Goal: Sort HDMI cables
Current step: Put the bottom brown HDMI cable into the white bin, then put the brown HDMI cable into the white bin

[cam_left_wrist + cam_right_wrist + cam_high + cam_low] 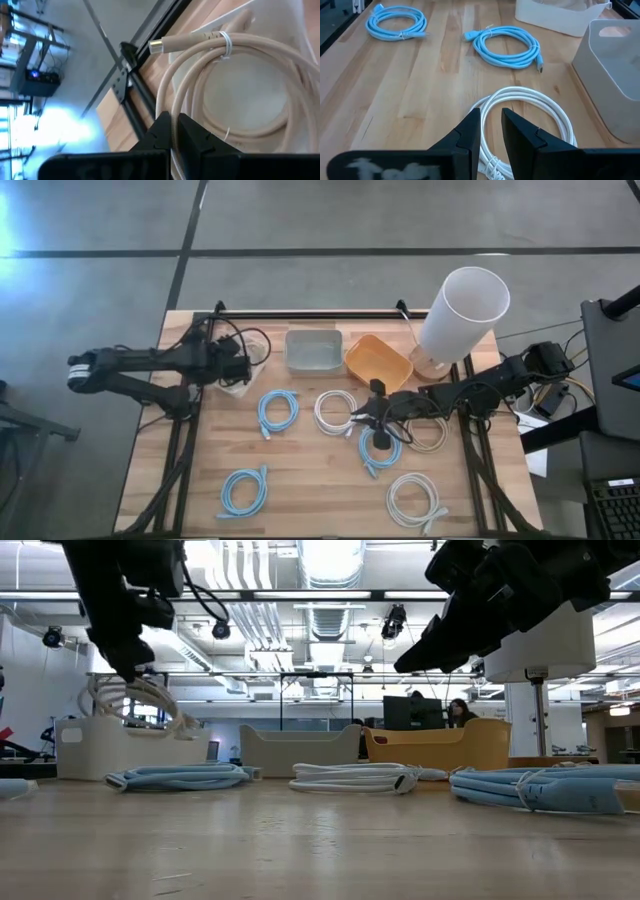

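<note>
In the left wrist view the coiled beige cable (235, 95) runs off the frame beyond the left gripper (172, 131), its far loops unseen. Under the right gripper (490, 131), the white coiled cable (530, 107) is partly covered by the fingers and cut off below.

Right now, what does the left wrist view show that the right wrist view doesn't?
Left wrist only: the left gripper shut on a beige cable, held over a white bin by the table edge.

Right wrist only: the right gripper above a white cable, with two blue cables beyond and a grey bin beside.

Both: the wooden table.
</note>
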Controlling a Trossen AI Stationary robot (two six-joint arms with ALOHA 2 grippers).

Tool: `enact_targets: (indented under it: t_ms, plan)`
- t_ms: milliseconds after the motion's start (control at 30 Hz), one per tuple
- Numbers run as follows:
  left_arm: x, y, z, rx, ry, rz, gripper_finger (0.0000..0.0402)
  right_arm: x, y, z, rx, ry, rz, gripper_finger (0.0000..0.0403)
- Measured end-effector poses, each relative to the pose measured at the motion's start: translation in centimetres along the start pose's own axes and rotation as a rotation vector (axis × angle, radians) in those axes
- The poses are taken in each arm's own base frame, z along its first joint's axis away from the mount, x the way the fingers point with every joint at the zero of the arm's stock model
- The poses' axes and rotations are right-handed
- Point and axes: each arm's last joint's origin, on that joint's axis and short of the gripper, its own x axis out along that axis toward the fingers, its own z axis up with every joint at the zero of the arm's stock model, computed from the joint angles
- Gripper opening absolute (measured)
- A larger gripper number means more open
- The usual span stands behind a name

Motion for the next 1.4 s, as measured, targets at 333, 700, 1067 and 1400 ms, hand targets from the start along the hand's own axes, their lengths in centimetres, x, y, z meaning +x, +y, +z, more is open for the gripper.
enact_targets:
  t_ms: [333,700,1067,1400]
  plan:
    - [1.7,-1.6,0.1,0.052,-0.034,-0.019,0.0019,-0.1,0.1,1.1,0.008,-0.118,0.012,0.0107]
    - [2.9,-0.9,0.6,0.03,0.012,0.058,0.0083,-0.1,0.1,1.0,0.004,-0.115,0.012,0.014]
    - [1.8,-0.1,2.1,0.046,-0.007,0.002,0.0085,-0.1,0.1,1.0,0.003,-0.113,0.012,0.0143]
    - [-1.1,-1.2,6.0,-0.007,-0.208,-0.54,0.0074,-0.1,0.1,1.0,-0.001,-0.112,0.012,0.016]
